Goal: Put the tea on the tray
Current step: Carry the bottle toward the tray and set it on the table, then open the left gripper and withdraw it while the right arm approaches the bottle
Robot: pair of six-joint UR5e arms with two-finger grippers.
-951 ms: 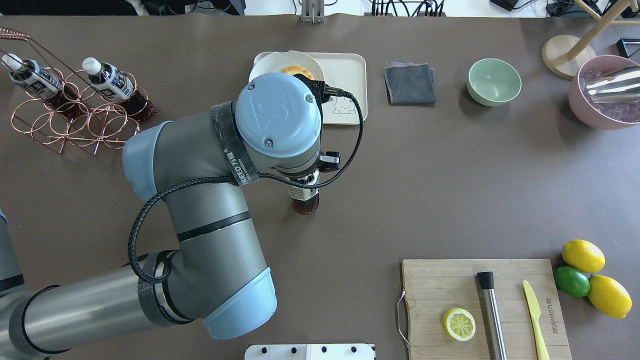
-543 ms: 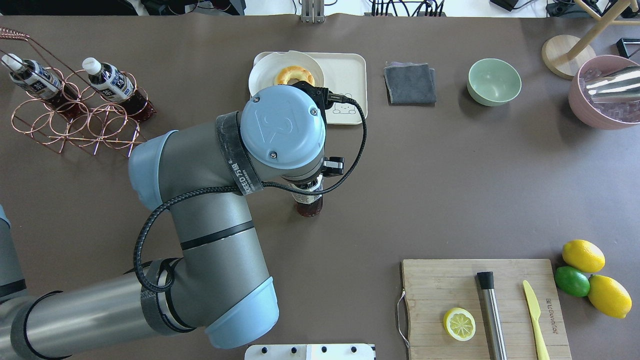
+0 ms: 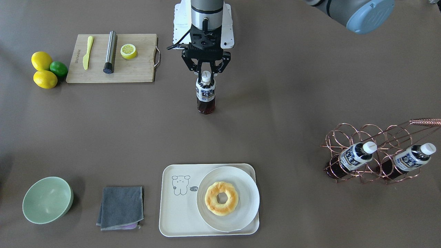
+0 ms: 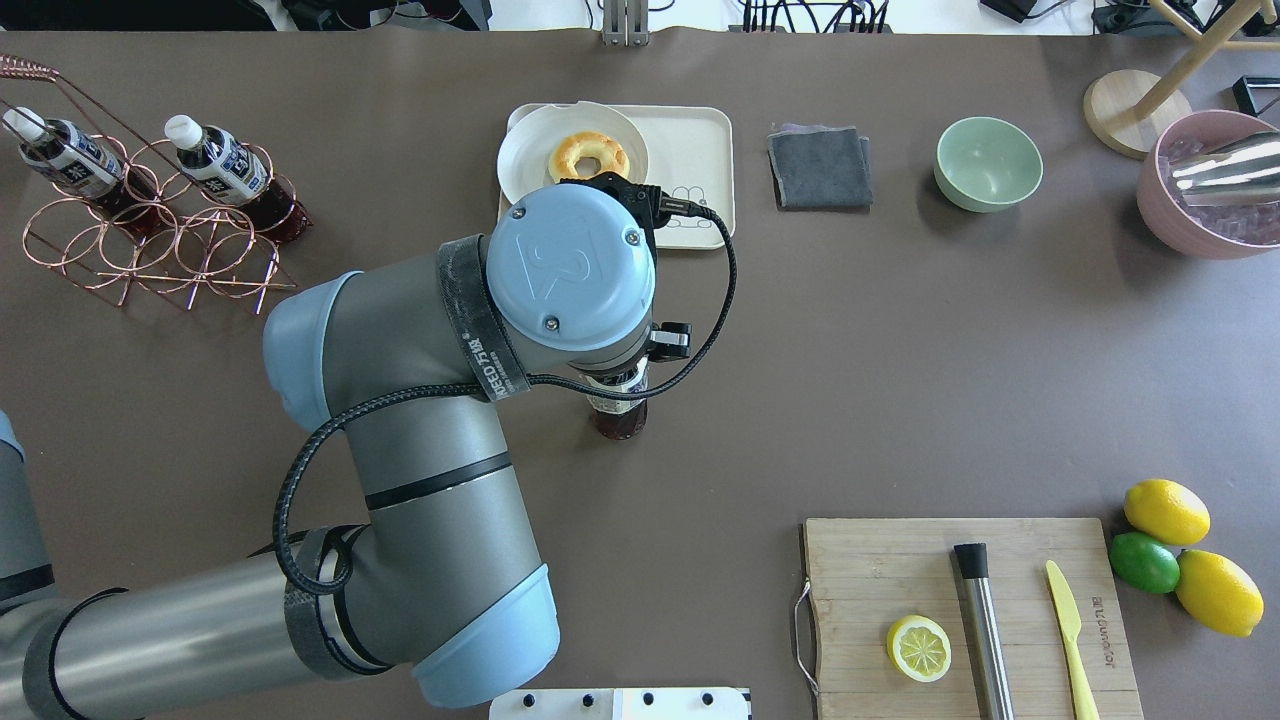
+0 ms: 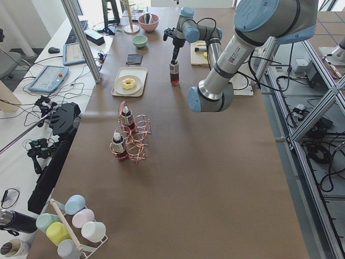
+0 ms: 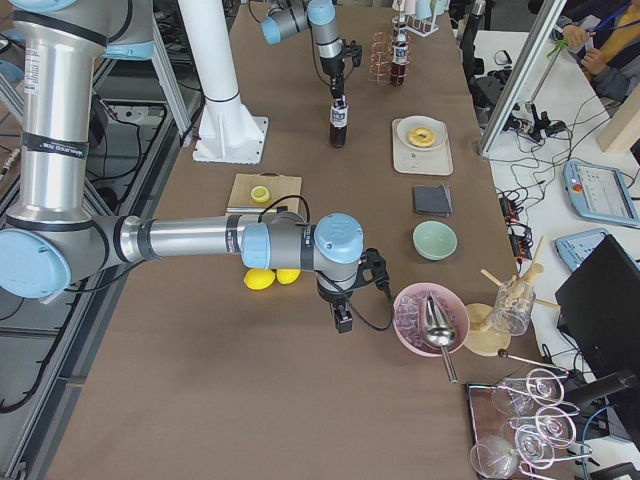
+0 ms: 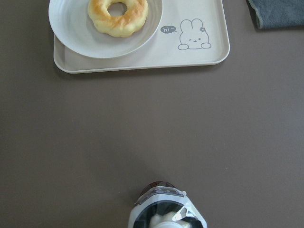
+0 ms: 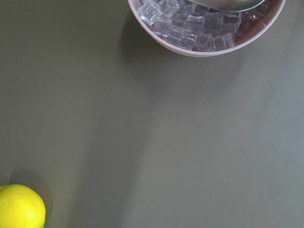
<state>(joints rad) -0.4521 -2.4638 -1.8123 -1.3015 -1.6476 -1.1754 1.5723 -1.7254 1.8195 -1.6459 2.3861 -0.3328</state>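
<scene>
The tea bottle (image 3: pixel 206 95) stands upright mid-table, dark brown with a white cap and a white-and-navy label. My left gripper (image 3: pixel 206 72) is shut on its cap and neck from above. The bottle shows under the wrist in the overhead view (image 4: pixel 618 415) and at the bottom edge of the left wrist view (image 7: pixel 166 211). The cream tray (image 3: pixel 179 206) with the cartoon lies well apart on the table's far side; it also shows in the left wrist view (image 7: pixel 199 57). My right gripper (image 6: pixel 342 320) hovers near the ice bowl; I cannot tell if it is open or shut.
A round plate (image 3: pixel 248 193) with a doughnut fills half of the tray. A copper rack (image 3: pixel 379 137) holds two alike bottles. A grey cloth (image 3: pixel 120 206) and green bowl (image 3: pixel 47 199) lie beside the tray. A cutting board (image 3: pixel 137 72) and a pink ice bowl (image 4: pixel 1200 200) are further off.
My left arm and the bottle have shifted slightly toward the robot and to the right, away from the tray, uncovering more of the plate and doughnut.
</scene>
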